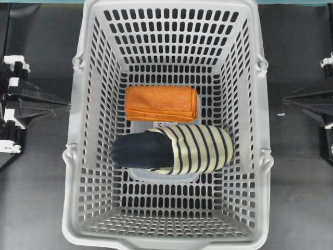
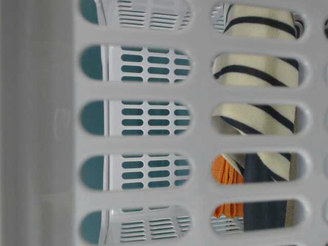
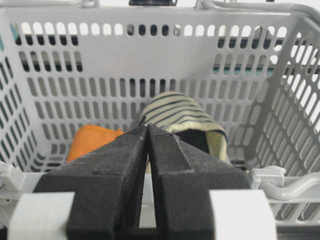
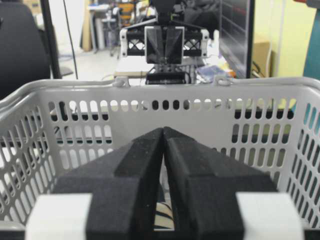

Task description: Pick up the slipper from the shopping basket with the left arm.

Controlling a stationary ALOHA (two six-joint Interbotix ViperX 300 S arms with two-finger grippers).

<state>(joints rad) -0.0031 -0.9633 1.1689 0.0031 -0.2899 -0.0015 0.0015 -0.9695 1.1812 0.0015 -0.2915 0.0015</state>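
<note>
The shopping basket [image 1: 91, 172] fills the middle of the overhead view, standing on a dark worktop [image 1: 36, 192]. On a clear plastic container on its slotted floor lies the slipper [image 1: 174, 149], a little toward 6 o'clock from the basket's centre, with its dark navy heel end pointing to 9 o'clock and its cream-and-navy striped toe cover toward 3 o'clock. A folded orange cloth [image 1: 161, 103] lies just beside it at 12 o'clock; the two appear to touch or nearly touch along the slipper's upper edge.

The left end effector [image 1: 66, 105] sits outside the basket at 9 o'clock, its pointed tip close to the basket's outer wall. In the left wrist view its two black pads [image 3: 125, 165] are pressed together with nothing between them, aimed over the rim at the slipper [image 3: 175, 117] and the orange cloth [image 3: 92, 140] beyond.

The right end effector [image 1: 285, 100] rests outside the basket at 3 o'clock, well apart from the slipper. Its pads [image 4: 145, 165] are likewise closed on nothing, facing the basket wall [image 4: 210, 115].

From table level the striped slipper [image 2: 256, 72] and a bit of orange cloth [image 2: 225, 174] show through the slots.
</note>
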